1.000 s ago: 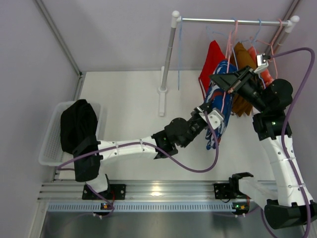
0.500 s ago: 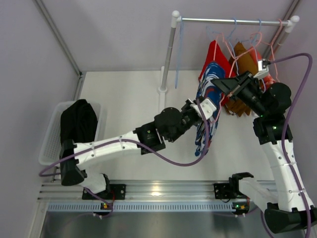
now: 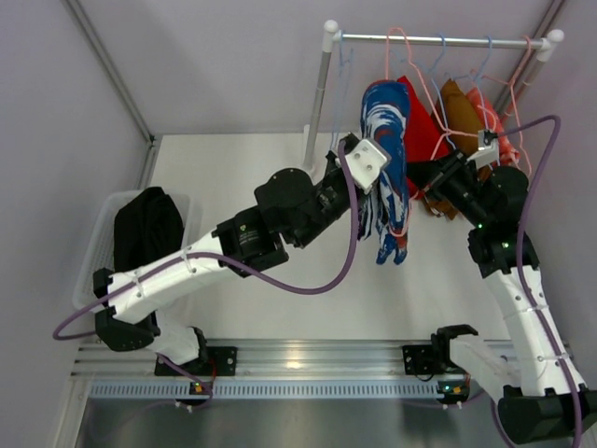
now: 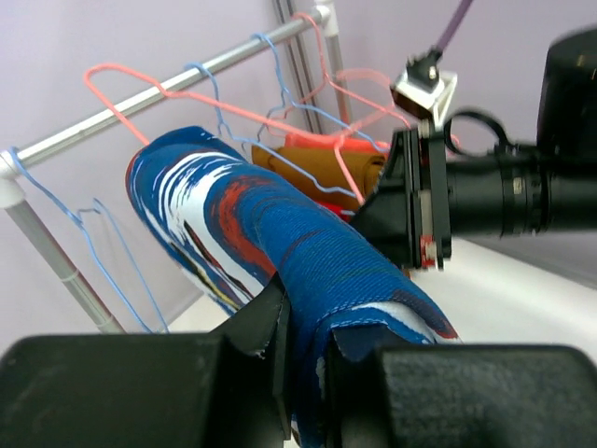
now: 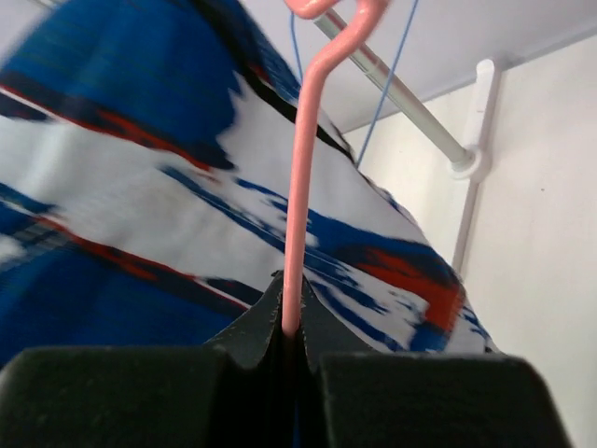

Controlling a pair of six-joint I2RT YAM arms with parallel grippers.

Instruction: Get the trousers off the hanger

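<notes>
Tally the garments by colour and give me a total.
black garment: 1
blue patterned garment: 1
red garment: 1
brown garment: 1
orange-red garment: 1
Total: 5

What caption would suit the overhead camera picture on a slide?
Left gripper holds the blue patterned trousers up by the rail; right gripper pinches a pink hanger.
</notes>
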